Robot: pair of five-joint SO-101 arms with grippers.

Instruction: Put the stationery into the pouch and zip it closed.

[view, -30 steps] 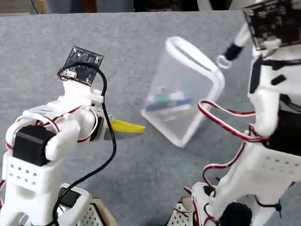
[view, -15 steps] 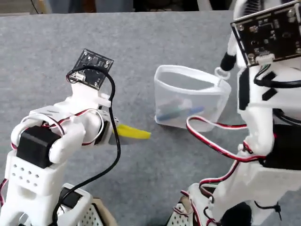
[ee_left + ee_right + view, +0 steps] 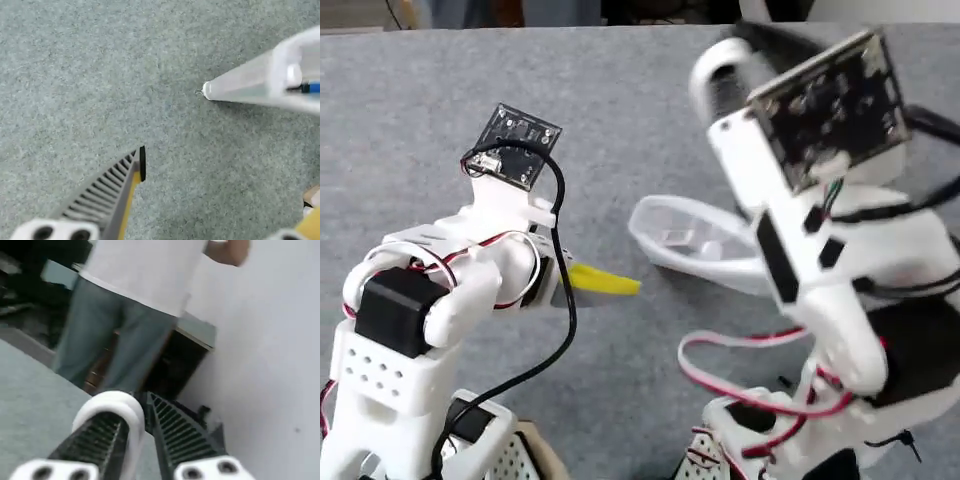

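pouch (image 3: 682, 238): clear, white-rimmed, held upright over grey table (image 3: 620, 110); blue pen (image 3: 308, 88) inside
right gripper (image 3: 142, 406): fingers clamped on pouch's strap loop
left gripper (image 3: 225, 192): fingers spread wide, empty

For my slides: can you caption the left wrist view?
Left tool open above the grey table, near a corner of the clear pouch; a blue pen shows inside.

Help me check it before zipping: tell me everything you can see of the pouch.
The pouch is clear soft plastic with a thick white rim, mouth open. It hangs upright, low over the grey table, a corner touching it. A blue pen shows inside. The right arm hides its far side; the right gripper seems clamped on its strap loop.
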